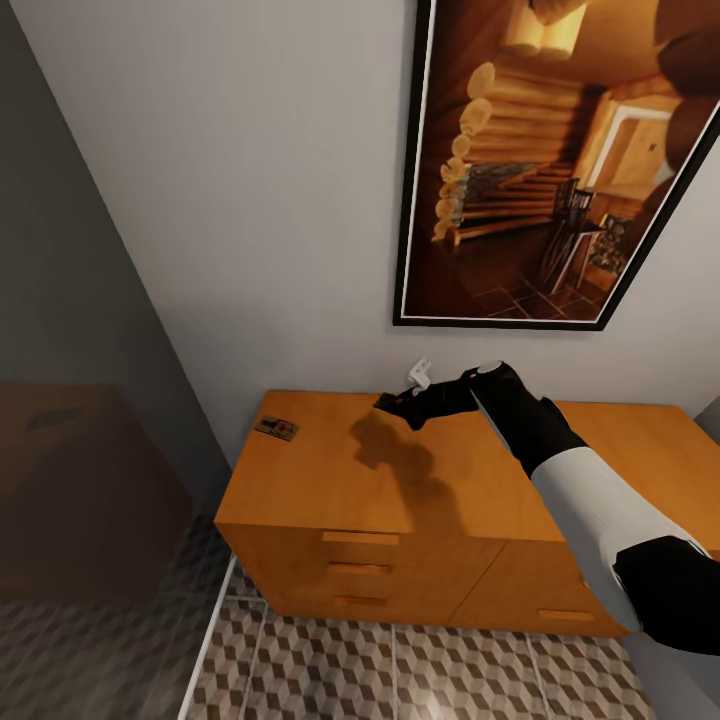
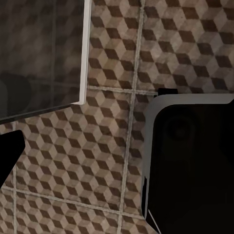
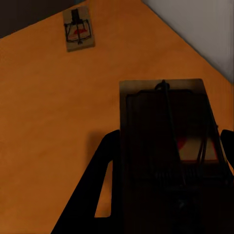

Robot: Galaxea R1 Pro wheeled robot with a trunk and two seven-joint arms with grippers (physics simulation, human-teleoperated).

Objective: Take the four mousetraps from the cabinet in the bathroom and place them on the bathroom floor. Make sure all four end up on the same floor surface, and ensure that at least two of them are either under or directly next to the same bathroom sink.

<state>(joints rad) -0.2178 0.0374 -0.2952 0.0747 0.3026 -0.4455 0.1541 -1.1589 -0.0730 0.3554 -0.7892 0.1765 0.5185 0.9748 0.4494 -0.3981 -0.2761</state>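
Observation:
My right gripper (image 1: 396, 404) hangs over the back of the orange-brown cabinet (image 1: 330, 490), a little above its top, shut on a mousetrap. In the right wrist view that mousetrap (image 3: 168, 141) lies dark and shadowed between the fingers (image 3: 97, 195), its red mark showing, with the gripper (image 3: 165, 195) closed around it. A second mousetrap (image 1: 277, 428) lies flat near the cabinet top's back left corner, and appears again as the mousetrap (image 3: 78, 29) ahead of the held one. The cube-patterned bathroom floor (image 1: 400, 670) runs in front of the cabinet. The sink is out of view.
A large framed picture (image 1: 560, 160) hangs on the wall above the cabinet. A glass panel (image 1: 90, 400) stands left of the cabinet. The left wrist view looks down on floor tiles (image 2: 107, 146) and a dark robot body part (image 2: 195, 161).

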